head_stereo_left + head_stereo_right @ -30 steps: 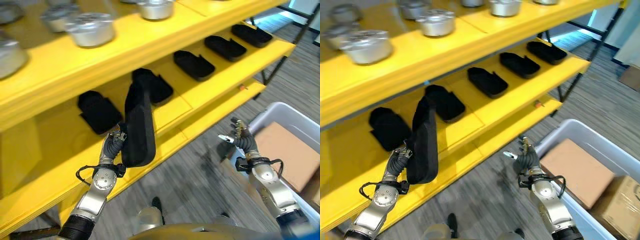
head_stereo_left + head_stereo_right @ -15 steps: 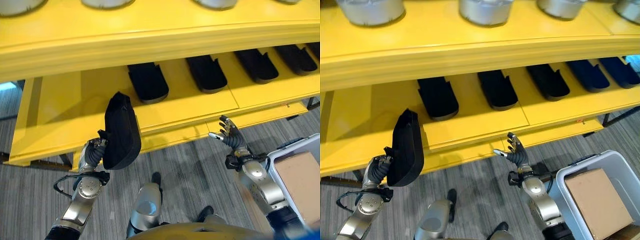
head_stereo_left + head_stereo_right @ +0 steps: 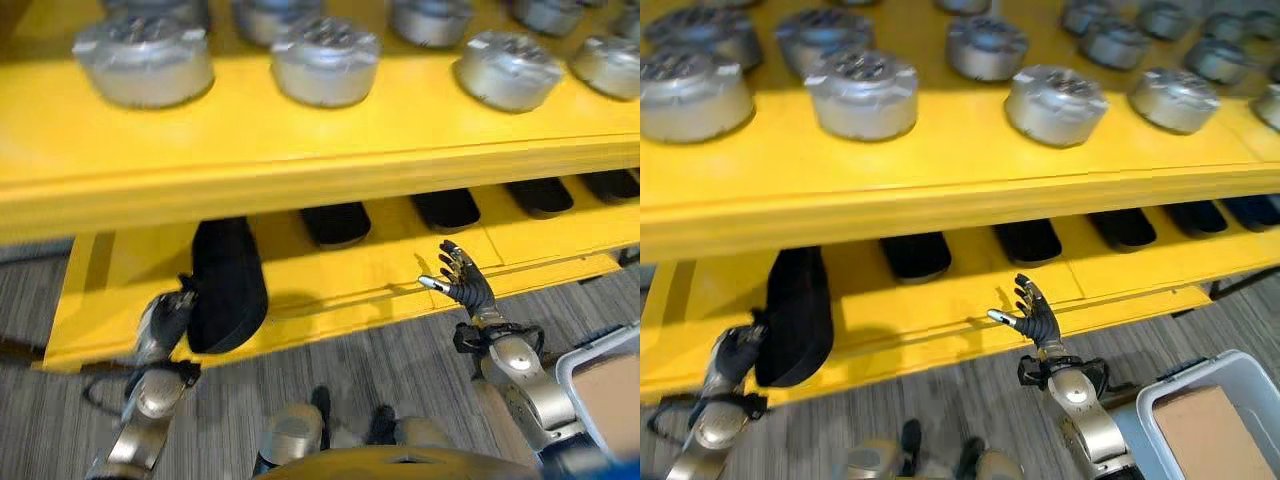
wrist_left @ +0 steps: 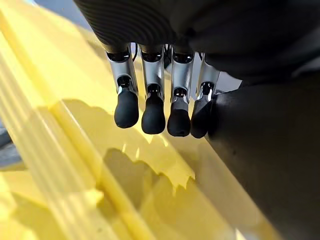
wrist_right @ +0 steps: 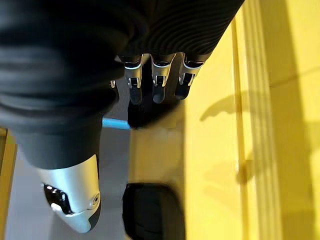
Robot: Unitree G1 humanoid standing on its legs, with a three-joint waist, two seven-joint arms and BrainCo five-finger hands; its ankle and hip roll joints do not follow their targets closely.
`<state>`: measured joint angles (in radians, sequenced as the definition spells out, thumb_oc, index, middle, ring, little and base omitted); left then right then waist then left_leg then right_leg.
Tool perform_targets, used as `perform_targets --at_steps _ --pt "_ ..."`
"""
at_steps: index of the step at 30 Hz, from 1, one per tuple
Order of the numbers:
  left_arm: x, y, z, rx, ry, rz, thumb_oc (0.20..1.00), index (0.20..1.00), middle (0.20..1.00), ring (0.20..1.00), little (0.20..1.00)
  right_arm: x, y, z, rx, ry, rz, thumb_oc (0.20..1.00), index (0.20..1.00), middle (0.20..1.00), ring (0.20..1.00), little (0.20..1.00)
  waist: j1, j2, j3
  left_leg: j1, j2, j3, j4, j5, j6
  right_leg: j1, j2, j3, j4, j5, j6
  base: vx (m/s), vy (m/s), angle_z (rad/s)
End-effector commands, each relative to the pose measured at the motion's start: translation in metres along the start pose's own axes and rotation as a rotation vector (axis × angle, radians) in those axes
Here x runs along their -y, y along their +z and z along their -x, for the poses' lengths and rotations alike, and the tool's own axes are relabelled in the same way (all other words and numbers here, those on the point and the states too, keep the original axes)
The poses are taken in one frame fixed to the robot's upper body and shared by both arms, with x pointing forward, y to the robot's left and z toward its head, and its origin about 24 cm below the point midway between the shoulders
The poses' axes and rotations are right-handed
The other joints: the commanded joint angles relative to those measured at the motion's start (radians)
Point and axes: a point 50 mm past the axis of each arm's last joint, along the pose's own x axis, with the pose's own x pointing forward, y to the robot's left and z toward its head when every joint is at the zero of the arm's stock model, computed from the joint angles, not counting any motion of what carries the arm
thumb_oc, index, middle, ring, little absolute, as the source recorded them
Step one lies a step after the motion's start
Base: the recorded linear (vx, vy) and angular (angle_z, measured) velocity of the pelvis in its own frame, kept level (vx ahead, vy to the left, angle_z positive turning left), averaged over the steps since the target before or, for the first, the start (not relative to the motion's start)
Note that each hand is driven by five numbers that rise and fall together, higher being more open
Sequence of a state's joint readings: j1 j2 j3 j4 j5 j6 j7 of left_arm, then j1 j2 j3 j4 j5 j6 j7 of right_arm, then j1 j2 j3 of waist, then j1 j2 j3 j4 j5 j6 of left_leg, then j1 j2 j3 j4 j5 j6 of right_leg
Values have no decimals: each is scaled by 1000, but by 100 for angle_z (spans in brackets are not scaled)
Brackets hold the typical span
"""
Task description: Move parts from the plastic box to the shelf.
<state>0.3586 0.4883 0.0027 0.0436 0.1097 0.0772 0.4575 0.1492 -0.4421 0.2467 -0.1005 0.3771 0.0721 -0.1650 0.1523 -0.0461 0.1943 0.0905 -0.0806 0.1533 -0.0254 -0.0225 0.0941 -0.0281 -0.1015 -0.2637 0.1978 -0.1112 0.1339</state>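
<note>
Holding the black moulded part roughly flat, its far end pointing into the shelf, the left hand has its fingers curled against the part's side. The part is held lengthwise over the front of the lower shelf, in the open slot at the left end of a row of similar black parts that lie flat further back. The right hand hovers in front of the shelf edge with its fingers spread and carries nothing.

Risk 1: tipping, though unlikely. The part is long and low, lying lengthwise into the shelf. If the hand lets go in this pose, the part is likely to settle flat on the shelf.

Risk 2: collision. The upper shelf overhangs closely, and the part's far end is almost under its front edge. Pushing it inward too high could jam it against that edge.

Risk 3: misalignment. Laid down carelessly, the part could strike the nearest flat part or lie askew from the row.

Surface: painted yellow shelving, smooth and glossy, offering little friction. The upper shelf carries rows of round silver metal housings. The floor is grey striped carpet. The plastic box stands low on the robot's right, with a brown cardboard sheet inside.
</note>
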Motion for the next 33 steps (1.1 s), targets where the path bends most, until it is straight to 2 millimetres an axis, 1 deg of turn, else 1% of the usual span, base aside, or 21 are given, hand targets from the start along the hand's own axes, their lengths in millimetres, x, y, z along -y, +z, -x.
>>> perform_targets --at_steps 1,6,9,10,13,17,18,19,20,21,22,23,24,25,26,28,29,30,31,32,33 --pt "-10 48 -18 216 99 60 200 200 200 200 200 6 25 -14 114 19 -44 1000 1000 1000 1000 1000 23 -12 2 -31 24 -41 61 -40 -80 121 39 11 -213 128 0 111 -63 21" --pt "-10 43 -14 191 112 52 200 200 200 200 200 6 22 -8 87 69 -109 1000 1000 1000 1000 1000 12 -14 -6 -32 24 -32 60 -39 -87 133 47 21 -246 134 0 56 -42 3" --pt "-15 39 -13 162 131 68 200 200 200 200 200 3 34 -1 176 119 -92 1000 1000 1000 1000 1000 4 -13 0 -37 28 -22 73 -45 -90 134 49 23 -244 130 0 35 -76 -5" --pt "-18 36 -11 154 132 74 200 200 200 200 200 1 45 4 257 152 -50 1000 1000 1000 1000 1000 0 -9 2 -34 29 -19 74 -46 -91 137 50 22 -247 130 1 43 -70 -5" --pt "-20 33 -8 143 126 72 200 200 200 200 200 0 59 11 355 183 -14 1000 1000 1000 1000 1000 -1 -5 1 -31 29 -14 82 -53 -94 145 49 18 -255 130 3 54 -67 -2" --pt "-18 30 -5 132 118 73 200 200 200 200 200 -3 65 14 378 219 -31 1000 1000 1000 1000 1000 -6 -1 6 -43 33 5 110 -60 -101 142 47 10 -250 127 2 24 -72 1" --pt "-16 32 -6 136 111 85 200 200 200 200 200 -3 69 16 403 227 -39 1000 1000 1000 1000 1000 -22 0 21 -67 49 91 179 -78 -116 143 34 -20 -250 133 0 20 -113 3" --pt "-14 36 -8 155 98 89 200 200 200 200 200 0 71 18 422 208 -49 1000 1000 1000 1000 1000 -44 -6 31 -77 93 186 249 -111 -130 150 13 -55 -241 123 3 -11 -118 15" --pt "-12 38 -10 163 88 89 200 200 200 200 200 2 74 19 437 189 -56 1000 1000 1000 1000 1000 -55 -8 39 -92 125 230 293 -124 -136 149 5 -74 -231 120 1 -15 -64 46" --pt "-11 39 -10 164 83 92 200 200 200 200 200 3 75 19 445 180 -58 1000 1000 1000 1000 1000 -60 -9 44 -102 140 243 312 -126 -139 146 0 -81 -224 119 -1 -100 -21 118" --pt "-5 39 -10 169 81 109 200 200 200 200 200 7 81 17 483 134 -40 1000 1000 1000 1000 1000 -70 1 60 -143 190 229 378 -136 -152 122 -8 -91 -175 102 -12 -91 40 112" --pt "-4 39 -9 168 84 120 200 200 200 200 200 8 82 15 482 132 -36 1000 1000 1000 1000 1000 -71 7 60 -140 198 211 370 -129 -153 111 -8 -86 -163 96 -17 -80 184 62" --pt "-3 38 -6 165 86 131 200 200 200 200 200 13 84 14 494 138 -17 1000 1000 1000 1000 1000 -77 19 53 -117 248 168 322 -81 -175 93 -11 -68 -142 73 -28 -25 230 -14" --pt "-3 38 -6 162 87 133 200 200 200 200 200 14 84 15 501 141 -10 1000 1000 1000 1000 1000 -78 23 50 -110 268 151 302 -54 -187 87 -12 -60 -135 64 -32 -84 252 -36" --pt "-3 37 -5 161 91 135 200 200 200 200 200 16 85 16 508 144 -5 1000 1000 1000 1000 1000 -79 24 48 -113 292 145 279 -7 -189 71 -18 -62 -129 70 -43 -88 190 -35" --pt "-4 36 -5 153 95 141 200 200 200 200 200 18 87 16 516 148 7 1000 1000 1000 1000 1000 -80 32 42 -108 348 97 238 58 -212 51 -28 -47 -104 48 -48 -65 207 -22" --pt "-5 35 -5 150 96 141 200 200 200 200 200 18 87 16 517 147 9 1000 1000 1000 1000 1000 -81 33 41 -108 356 88 232 68 -215 47 -29 -44 -99 44 -49 -103 371 -12" --pt "-3 31 -5 130 99 154 200 200 200 200 200 18 90 14 520 145 20 1000 1000 1000 1000 1000 -87 47 41 -109 415 55 201 143 -234 10 -47 -41 -52 21 -58 -153 451 -23" --pt "-2 30 -6 123 101 163 200 200 200 200 200 18 92 12 522 137 26 1000 1000 1000 1000 1000 -96 58 45 -104 443 58 190 168 -242 -16 -59 -45 -15 4 -63 -238 669 -29" --pt "2 28 -8 115 92 172 200 200 200 200 200 20 95 10 521 130 21 1000 1000 1000 1000 1000 -111 71 49 -82 451 85 166 160 -246 -55 -86 -54 46 -15 -59 -207 543 -13" --pt "4 29 -10 118 89 174 200 200 200 200 200 22 96 9 520 125 21 1000 1000 1000 1000 1000 -115 76 52 -77 444 82 160 154 -248 -73 -95 -51 70 -18 -56 -197 537 5"
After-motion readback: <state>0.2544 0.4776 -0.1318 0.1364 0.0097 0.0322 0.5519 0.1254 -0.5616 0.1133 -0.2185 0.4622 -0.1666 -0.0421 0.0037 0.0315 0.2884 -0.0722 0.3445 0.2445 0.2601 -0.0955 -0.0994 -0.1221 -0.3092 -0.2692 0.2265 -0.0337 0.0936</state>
